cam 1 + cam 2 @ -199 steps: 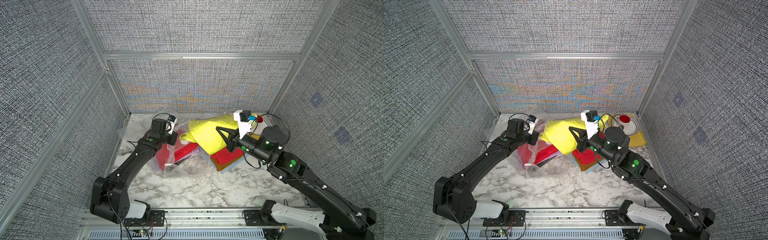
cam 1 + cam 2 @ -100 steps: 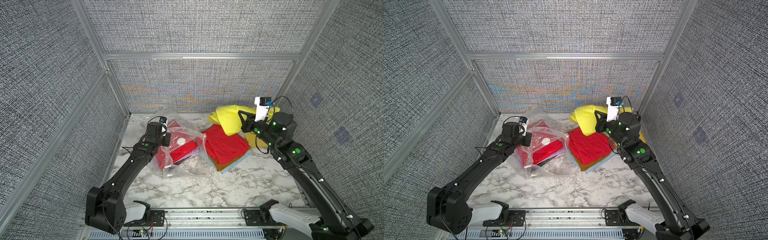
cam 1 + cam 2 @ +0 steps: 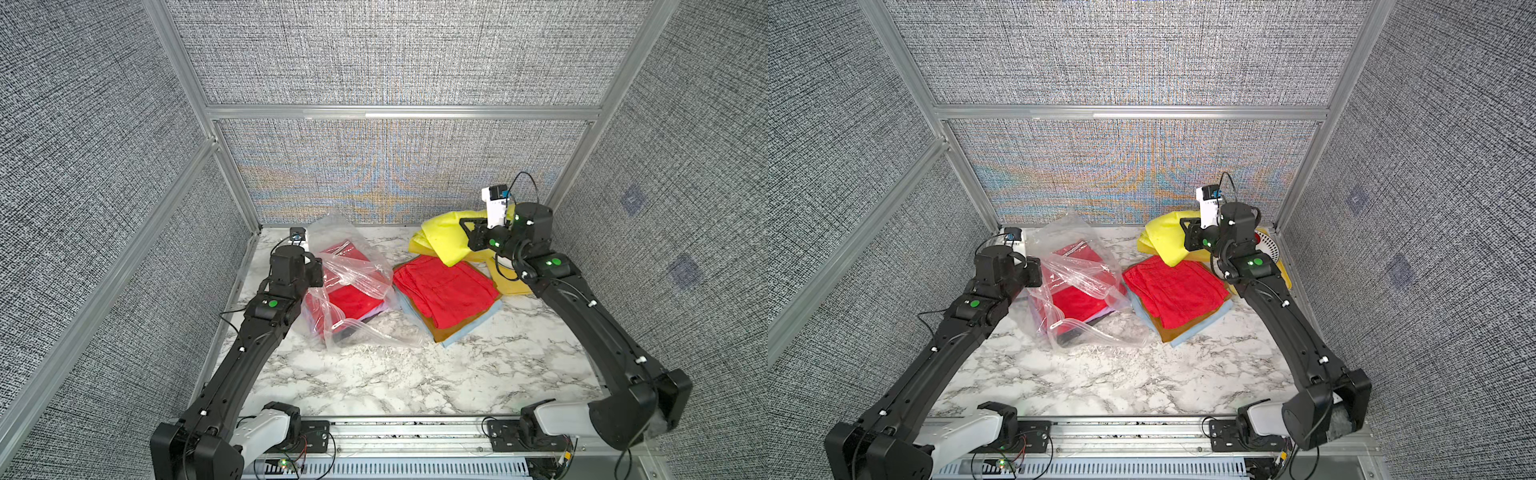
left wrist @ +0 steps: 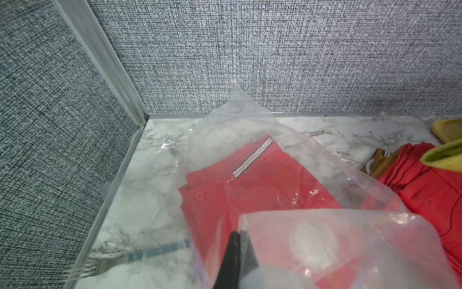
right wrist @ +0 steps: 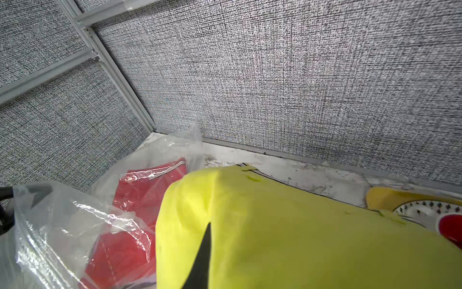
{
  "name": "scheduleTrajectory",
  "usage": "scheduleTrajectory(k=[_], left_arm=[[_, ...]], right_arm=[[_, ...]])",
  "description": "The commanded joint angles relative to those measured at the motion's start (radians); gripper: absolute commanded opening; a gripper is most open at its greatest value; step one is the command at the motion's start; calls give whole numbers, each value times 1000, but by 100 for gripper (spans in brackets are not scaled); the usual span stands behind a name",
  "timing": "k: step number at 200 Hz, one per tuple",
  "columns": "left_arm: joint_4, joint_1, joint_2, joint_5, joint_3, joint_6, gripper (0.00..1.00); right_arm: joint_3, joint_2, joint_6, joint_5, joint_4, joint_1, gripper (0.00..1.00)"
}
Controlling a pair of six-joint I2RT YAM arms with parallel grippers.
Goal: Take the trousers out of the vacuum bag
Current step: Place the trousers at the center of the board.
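The clear crinkly vacuum bag (image 3: 360, 272) (image 3: 1077, 266) lies at the back left of the marble table, with red trousers (image 3: 353, 299) (image 4: 250, 192) and a lilac edge inside. My left gripper (image 3: 319, 272) (image 4: 237, 237) is shut on a fold of the bag's film. To the bag's right lies a stack of red trousers over mustard and light blue ones (image 3: 444, 291) (image 3: 1177, 291). My right gripper (image 3: 468, 237) (image 5: 209, 226) is shut on the yellow trousers (image 3: 442, 243) (image 5: 287, 232), which hang above the stack's far end.
A yellow tray (image 3: 509, 284) (image 3: 1284, 272) holding a white patterned plate (image 3: 1268, 246) (image 5: 422, 207) sits in the back right corner behind my right arm. Grey fabric walls with aluminium posts close in three sides. Bare marble lies in front of the bag and stack.
My right gripper carried the yellow trousers from over the bag to the back right, uncovering the red stack. My left gripper shifted slightly left, still holding the bag.
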Motion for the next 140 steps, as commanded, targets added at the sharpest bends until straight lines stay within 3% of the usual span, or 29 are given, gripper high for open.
scheduleTrajectory(k=[1, 79, 140], left_arm=[[9, 5, -22, -28, 7, -10, 0], [-8, 8, -61, -49, -1, 11, 0], [-11, 10, -69, -60, -5, 18, 0]], right_arm=[[37, 50, -77, -124, 159, -11, 0], [194, 283, -148, -506, 196, -85, 0], [275, 398, -210, -698, 161, -126, 0]])
